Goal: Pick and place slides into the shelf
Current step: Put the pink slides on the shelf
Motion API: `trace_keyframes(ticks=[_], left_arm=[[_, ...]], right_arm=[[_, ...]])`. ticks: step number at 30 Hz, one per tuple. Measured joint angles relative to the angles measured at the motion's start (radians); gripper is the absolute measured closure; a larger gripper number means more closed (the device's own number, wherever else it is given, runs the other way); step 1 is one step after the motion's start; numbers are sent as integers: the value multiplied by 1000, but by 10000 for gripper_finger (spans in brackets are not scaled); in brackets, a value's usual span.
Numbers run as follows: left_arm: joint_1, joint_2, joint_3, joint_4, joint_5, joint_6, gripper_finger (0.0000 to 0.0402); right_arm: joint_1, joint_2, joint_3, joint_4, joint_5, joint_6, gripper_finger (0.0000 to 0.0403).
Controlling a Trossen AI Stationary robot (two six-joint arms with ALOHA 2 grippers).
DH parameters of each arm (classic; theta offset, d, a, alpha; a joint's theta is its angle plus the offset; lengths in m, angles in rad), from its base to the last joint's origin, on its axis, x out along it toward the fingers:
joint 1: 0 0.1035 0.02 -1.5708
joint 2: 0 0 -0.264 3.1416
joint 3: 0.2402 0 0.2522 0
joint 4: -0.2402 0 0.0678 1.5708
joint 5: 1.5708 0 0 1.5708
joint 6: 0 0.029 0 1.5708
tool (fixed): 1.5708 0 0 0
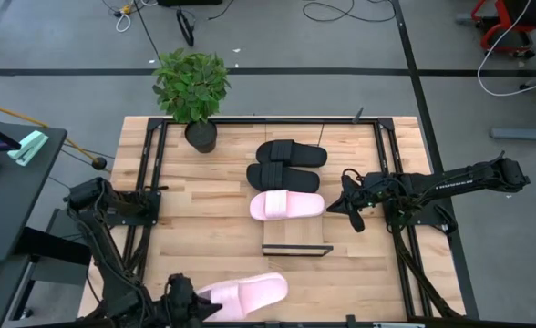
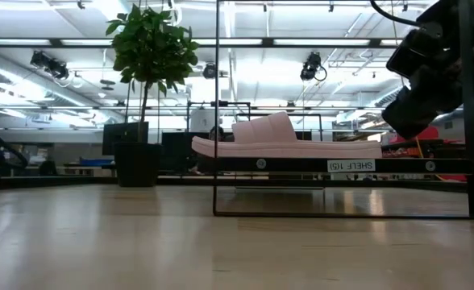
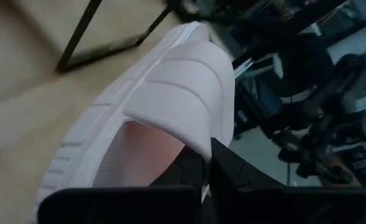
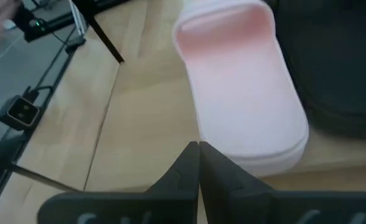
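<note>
One pink slide point(image 1: 242, 293) clamped in the left gripper point(image 1: 190, 301).
The wrist view shows fingers point(image 3: 233, 171) pinching its strap; its length runs rightward from them. Right gripper point(image 1: 352, 211): fingers together.

Robotics lab: ceiling cams point(image 2: 313, 68), floor cables point(image 1: 341, 11), workbenches.

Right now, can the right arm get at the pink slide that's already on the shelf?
Probably yes. The right gripper hangs shut just beside the pink slide on the shelf, nothing between them. The black slides sit on its far side, out of the way. The left gripper is busy, shut on the other pink slide.
</note>
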Motion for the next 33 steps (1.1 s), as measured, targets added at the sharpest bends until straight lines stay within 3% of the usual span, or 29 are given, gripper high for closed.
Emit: trace_keyframes(ticks=[6, 9, 20, 24, 29, 33], left_arm=[[69, 0, 69, 0, -160, 252, 391], [127, -2, 78, -5, -169, 350, 391], [369, -130, 78, 27, 87, 663, 391], [460, -193, 79, 75, 213, 784, 391], [580, -236, 80, 75, 412, 804, 391], [662, -236, 79, -6, 509, 773, 391]], right_arm=[[0, -5, 0, -22, -43, -20, 389], [0, -16, 0, -15, -39, -68, 392], [4, -28, 109, -65, -36, -230, 400], [53, -28, 166, -135, -22, -301, 401], [174, -28, 231, -257, 146, -368, 402], [290, -32, 258, -349, 326, -398, 402]])
